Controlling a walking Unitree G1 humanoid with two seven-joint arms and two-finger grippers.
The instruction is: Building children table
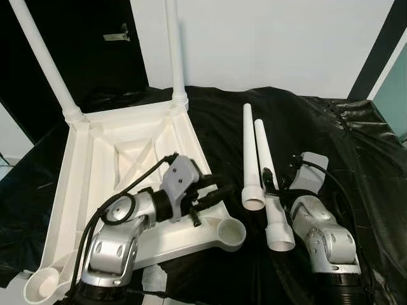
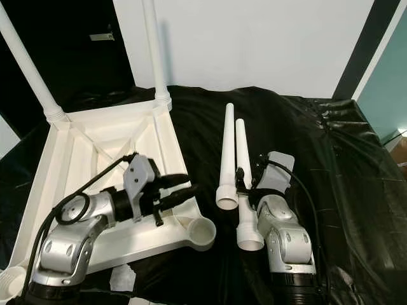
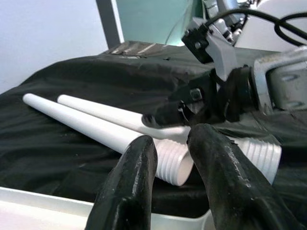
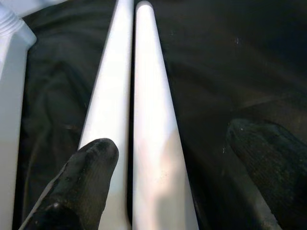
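Observation:
A white plastic children's table [image 1: 82, 165] lies upside down on black cloth, with two legs [image 1: 176, 51] standing up from its far corners. Its near right socket [image 1: 232, 233] is empty. Two loose white legs [image 1: 250, 152] lie side by side on the cloth to the right, threaded ends toward me. My left gripper [image 1: 219, 192] hovers over the table's near right edge, pointing at the loose legs, fingers a little apart and holding nothing. My right gripper [image 4: 170, 139] is wide open low over the loose legs, with the right-hand leg [image 4: 153, 120] between its fingers.
Black cloth [image 1: 356, 159] covers the whole work surface and bunches at the right. A white wall [image 1: 273, 38] stands behind, a dark doorway at the far left. Another empty socket [image 1: 39, 283] sits at the table's near left corner. A white scrap [image 1: 152, 276] lies by the near edge.

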